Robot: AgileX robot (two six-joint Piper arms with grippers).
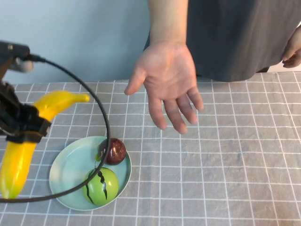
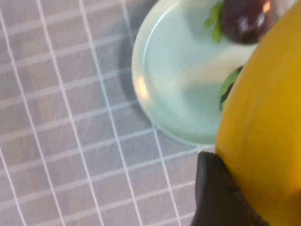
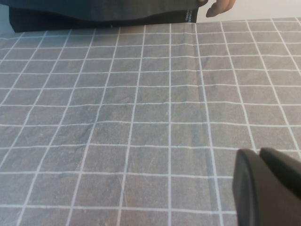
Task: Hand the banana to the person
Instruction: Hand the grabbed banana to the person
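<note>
My left gripper [image 1: 23, 125] is shut on the banana [image 1: 28, 141], a long glossy yellow fruit, and holds it in the air at the far left, above the table beside the plate. In the left wrist view the banana [image 2: 263, 122] fills the side and a black finger [image 2: 216, 197] presses against it. The person [image 1: 235, 33] stands behind the table in a dark grey garment, with an open hand [image 1: 167, 82] held out palm up over the middle of the table. My right gripper [image 3: 270, 188] is out of the high view; its fingers lie together, low over the cloth.
A pale green plate [image 1: 68, 172] at the front left holds a dark red round fruit [image 1: 113, 150] and a green striped round fruit [image 1: 100, 186]. A black cable [image 1: 101, 113] loops over the plate. The grey checked tablecloth [image 1: 225, 165] covers the table.
</note>
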